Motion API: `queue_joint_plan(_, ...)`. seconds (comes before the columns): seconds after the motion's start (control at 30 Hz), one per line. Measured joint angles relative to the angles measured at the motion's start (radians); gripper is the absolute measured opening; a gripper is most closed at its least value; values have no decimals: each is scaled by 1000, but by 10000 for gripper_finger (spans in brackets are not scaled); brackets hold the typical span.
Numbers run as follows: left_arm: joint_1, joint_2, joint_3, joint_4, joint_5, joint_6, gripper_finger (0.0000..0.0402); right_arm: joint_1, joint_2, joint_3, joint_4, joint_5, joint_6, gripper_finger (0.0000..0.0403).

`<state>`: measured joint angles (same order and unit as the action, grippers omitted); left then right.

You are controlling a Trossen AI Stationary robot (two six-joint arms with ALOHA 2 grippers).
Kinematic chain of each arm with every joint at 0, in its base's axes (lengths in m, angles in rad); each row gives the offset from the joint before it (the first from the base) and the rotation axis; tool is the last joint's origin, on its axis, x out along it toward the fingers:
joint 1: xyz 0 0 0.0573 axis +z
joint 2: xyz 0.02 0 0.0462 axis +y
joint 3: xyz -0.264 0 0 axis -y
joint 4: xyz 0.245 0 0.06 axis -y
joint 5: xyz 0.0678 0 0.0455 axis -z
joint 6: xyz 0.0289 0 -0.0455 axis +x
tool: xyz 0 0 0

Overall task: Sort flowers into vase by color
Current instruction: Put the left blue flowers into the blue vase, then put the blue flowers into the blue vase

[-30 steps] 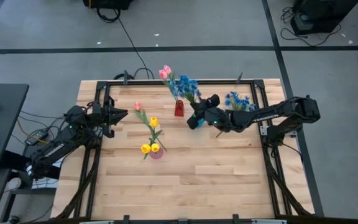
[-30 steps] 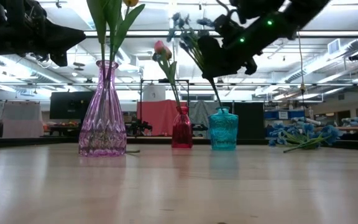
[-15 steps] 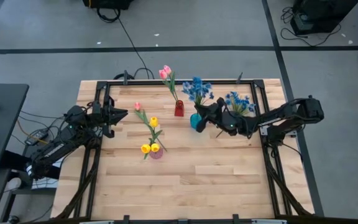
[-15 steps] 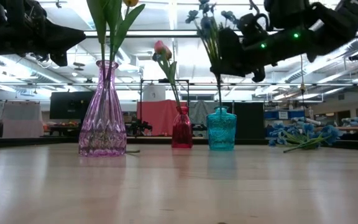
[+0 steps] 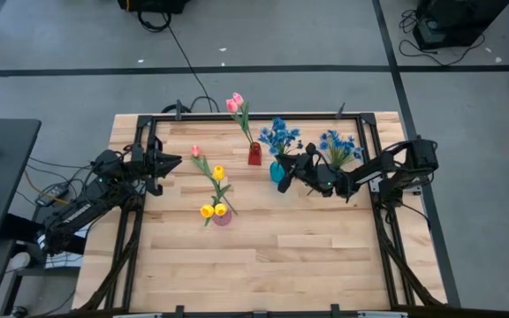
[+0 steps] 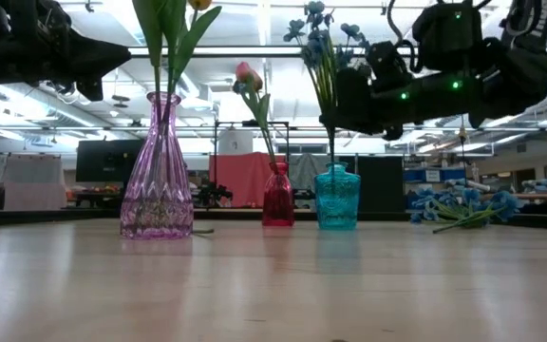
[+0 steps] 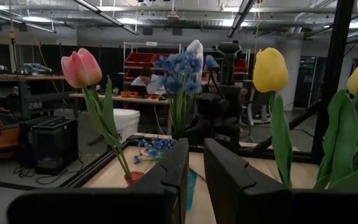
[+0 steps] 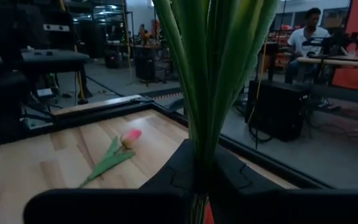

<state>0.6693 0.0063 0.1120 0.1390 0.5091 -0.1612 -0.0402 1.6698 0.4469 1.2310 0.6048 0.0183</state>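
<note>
Right gripper [image 5: 300,168] clamped on blue flowers [image 5: 278,136], stems in teal vase [image 6: 337,197]; a sideways tug could tip it; left gripper [image 5: 168,162] closed, empty

This is a robotics lab or workshop in a large industrial hall. A wooden worktable [image 5: 263,256] in a black metal frame [image 5: 140,132] stands on a grey concrete floor [image 5: 263,35] marked with dark tape lines, with cables [image 5: 184,66] trailing across it. Beyond the table run an exposed ceiling with strip lights [image 6: 245,52], shelving with red storage bins [image 7: 143,61], workbenches [image 7: 110,98], black equipment cases [image 8: 278,112] and a monitor [image 6: 107,160]. A seated person [image 8: 306,38] works at a far bench.
</note>
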Motion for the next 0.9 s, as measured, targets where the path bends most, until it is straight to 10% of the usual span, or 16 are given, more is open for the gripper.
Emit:
queue_joint_plan(0.43,0,0,0,0,0,0,54,21,72,0,8,5,13,75)
queue_joint_plan(0.9,0,0,0,-3,0,0,54,46,51,0,-109,59,136,228)
